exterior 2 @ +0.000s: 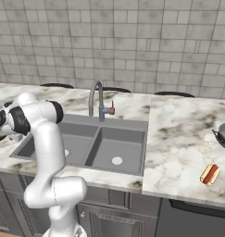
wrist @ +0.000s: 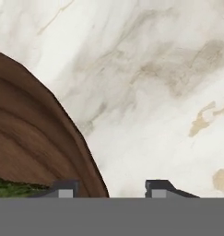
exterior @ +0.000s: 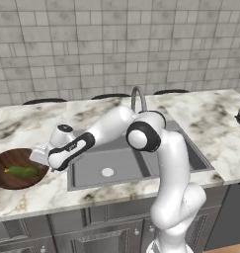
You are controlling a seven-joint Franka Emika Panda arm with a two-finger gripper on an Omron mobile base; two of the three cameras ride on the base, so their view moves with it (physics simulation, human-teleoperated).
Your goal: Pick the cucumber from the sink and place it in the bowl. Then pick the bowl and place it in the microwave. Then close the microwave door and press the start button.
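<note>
The marble counter (exterior: 22, 126) runs across the scene, with the grey double-basin sink (exterior: 116, 168) sunk into it and the curved faucet (exterior 2: 96, 99) standing at its back edge. The white arm reaches left from the sink toward the dark brown wooden bowl (exterior: 8, 175), which sits on the counter left of the sink and is cut off by the frame edge in the left base view.

The gripper (wrist: 111, 186) is down at the bowl's near rim. In the hand view its two fingertips (wrist: 65, 188) stand partly apart, one over the inside of the bowl wall, the other over bare marble, so the rim lies between them. Whether the pads actually press the wood is hard to tell; the tips are barely in frame.

The cucumber (exterior: 22, 171) lies inside the bowl, just beside the gripper; a green sliver of it shows by the inner fingertip.

A hot dog (exterior 2: 209, 174) lies on the counter far right.
</note>
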